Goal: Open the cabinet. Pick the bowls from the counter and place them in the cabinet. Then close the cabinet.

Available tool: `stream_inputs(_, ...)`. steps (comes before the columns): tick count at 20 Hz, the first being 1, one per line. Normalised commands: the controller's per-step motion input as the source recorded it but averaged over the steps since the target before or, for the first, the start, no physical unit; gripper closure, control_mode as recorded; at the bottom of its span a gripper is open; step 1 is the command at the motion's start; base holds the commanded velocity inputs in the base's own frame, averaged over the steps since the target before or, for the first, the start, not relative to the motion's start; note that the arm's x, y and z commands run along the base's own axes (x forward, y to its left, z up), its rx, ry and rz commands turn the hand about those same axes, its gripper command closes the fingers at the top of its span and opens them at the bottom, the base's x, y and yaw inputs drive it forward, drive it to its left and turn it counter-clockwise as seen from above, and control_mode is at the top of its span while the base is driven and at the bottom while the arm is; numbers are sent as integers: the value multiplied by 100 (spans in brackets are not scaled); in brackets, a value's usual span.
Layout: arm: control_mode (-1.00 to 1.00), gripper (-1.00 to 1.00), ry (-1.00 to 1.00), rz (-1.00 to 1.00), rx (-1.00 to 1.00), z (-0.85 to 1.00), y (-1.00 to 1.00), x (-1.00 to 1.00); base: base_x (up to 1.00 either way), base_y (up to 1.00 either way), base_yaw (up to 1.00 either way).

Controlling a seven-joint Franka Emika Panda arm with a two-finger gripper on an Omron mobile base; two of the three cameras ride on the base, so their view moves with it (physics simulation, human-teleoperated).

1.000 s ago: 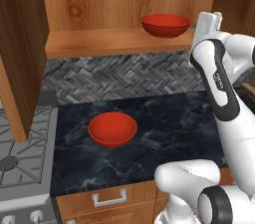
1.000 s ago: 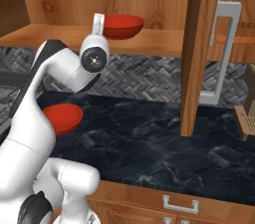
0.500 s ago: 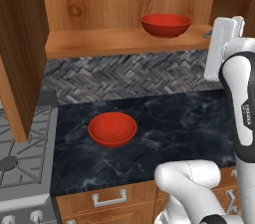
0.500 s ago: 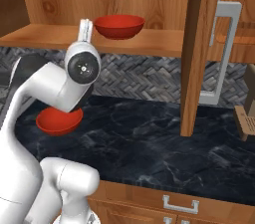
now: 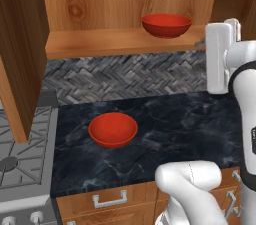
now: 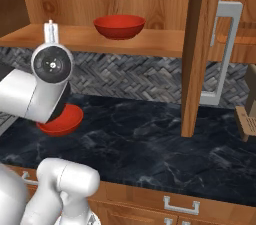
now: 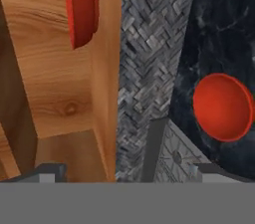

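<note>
I use the cabinet (image 5: 120, 44) shelf as my landmark. One red bowl (image 5: 166, 24) sits on that shelf, toward its right end in the left base view, so I count the first delivery as done. Over the last second my arm has swung away from it: a second ago the hand was just beside the shelved bowl, and now it stands off to the right of the shelf, apart from the bowl, rolled onto its side. The bowl itself has not shifted on the shelf.

My gripper (image 7: 124, 168) has its jaws spread wide and nothing between them; the two tips show at the bottom corners of the hand view with only wood, backsplash and counter beyond. So the release is complete and I am retreating empty.

The second bowl (image 5: 113, 129) sits below the shelf on the counter (image 5: 190, 124), left of centre, close to the stove (image 5: 22, 154), upright and untouched. In the hand view it already shows at the right, below the shelf edge.

Both cabinet doors stand open, the right door (image 6: 197, 49) with its bar handle (image 6: 222, 54) hanging right of the shelf.

I judge the task about half done: next I need to bring the hand down from the shelf to the counter bowl, lift it beside the first, then shut both doors.
</note>
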Motion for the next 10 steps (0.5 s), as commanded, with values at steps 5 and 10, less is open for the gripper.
stream_inputs(5, -100, -100, -11, 27, -35, 0, 70, -4, 0, 0, 0)
stream_inputs(10, -100, -100, 1, 26, -25, -4, 33, 0, 0, 0, 0)
